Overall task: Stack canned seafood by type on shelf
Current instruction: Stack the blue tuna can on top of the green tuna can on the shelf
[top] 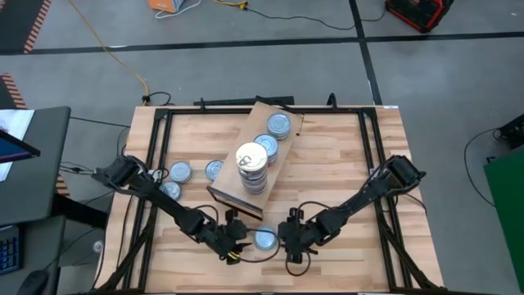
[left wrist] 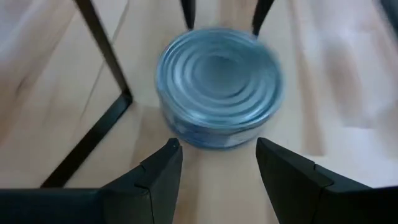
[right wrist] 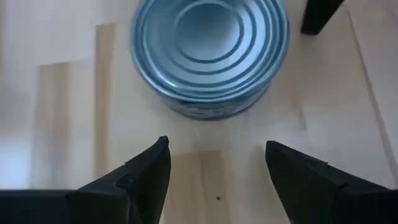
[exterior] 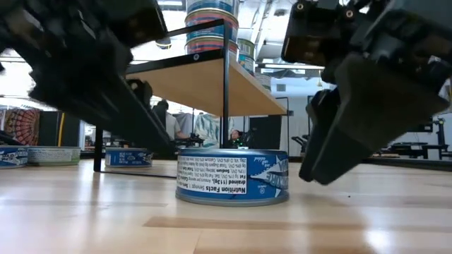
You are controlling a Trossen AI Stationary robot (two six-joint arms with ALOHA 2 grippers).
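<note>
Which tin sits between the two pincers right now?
The lone blue-topped tuna tin on the tabletop's front edge, flanked by the open left pincer and right pincer; the other loose tins lie farther back left.

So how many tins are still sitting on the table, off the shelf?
4: one between the two hands, three left of the shelf. The arms or the shelf could hide more.

a lone can (top: 264, 239) sits on the tabletop (top: 344, 164) before the shelf (top: 282, 160), which bears stacked cans (top: 251, 166)
</note>
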